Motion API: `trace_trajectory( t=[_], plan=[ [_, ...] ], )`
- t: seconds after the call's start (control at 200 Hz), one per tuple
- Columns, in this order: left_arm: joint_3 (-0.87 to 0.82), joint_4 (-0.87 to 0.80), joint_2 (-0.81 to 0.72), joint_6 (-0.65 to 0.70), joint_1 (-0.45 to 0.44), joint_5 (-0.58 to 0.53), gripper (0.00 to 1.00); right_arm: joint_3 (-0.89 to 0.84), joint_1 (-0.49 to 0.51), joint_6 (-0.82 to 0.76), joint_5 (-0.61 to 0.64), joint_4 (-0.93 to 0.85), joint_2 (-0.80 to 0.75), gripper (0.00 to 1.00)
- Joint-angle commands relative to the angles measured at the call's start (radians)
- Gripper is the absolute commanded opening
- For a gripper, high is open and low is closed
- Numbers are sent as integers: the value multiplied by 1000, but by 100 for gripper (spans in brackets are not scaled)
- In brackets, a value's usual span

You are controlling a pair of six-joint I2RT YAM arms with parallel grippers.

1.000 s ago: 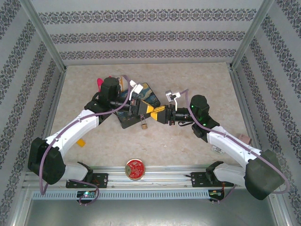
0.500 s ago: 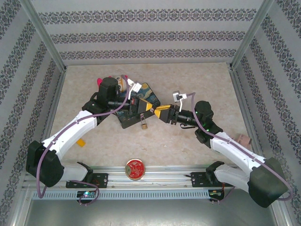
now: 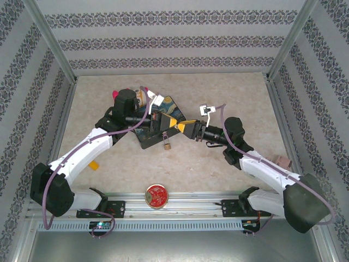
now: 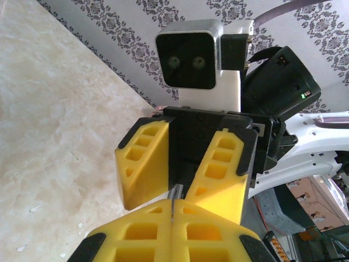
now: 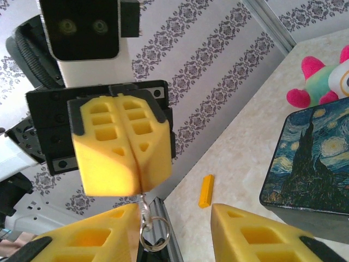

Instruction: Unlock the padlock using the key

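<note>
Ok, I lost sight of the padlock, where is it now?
Top view: the padlock is mid-table, by the near edge of the painted box, just nearer than the shut left tool.

robot-manipulation laboratory cell. a white-and-black jointed left arm (image 3: 82,153) and a matching right arm (image 3: 270,172) are bolted to a grooved aluminium rail (image 3: 185,204) at the near edge of a beige marble-patterned table (image 3: 245,98). a white slotted cable duct (image 3: 180,225) runs beside the rail. purple cables (image 3: 49,202) trail along both arms. silvery aluminium frame posts (image 3: 50,48) carry wall panels papered in grey damask stripes (image 3: 169,41), closing the table in on three sides. the left tool (image 3: 173,126) and right tool (image 3: 181,129) have yellow moulded fingers. a boxy two-lens camera (image 4: 191,54) sits above the right tool.
</note>
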Motion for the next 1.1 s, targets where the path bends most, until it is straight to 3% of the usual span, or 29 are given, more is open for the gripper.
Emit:
trace_trajectory(
  t=[0.0, 0.29, 0.635, 1.094],
  plan=[
    [17, 46, 4, -15, -7, 19, 0, 30, 20, 14, -10, 84, 21, 38],
    [10, 70, 3, -28, -7, 13, 0, 29, 34, 19, -12, 117, 39, 36],
    [7, 88, 3, -47, -7, 16, 0, 16, 32, 15, 10, 114, 33, 41],
    [1, 95, -4, -54, -6, 11, 0, -2, 17, 11, 15, 117, 17, 23]
  ],
)
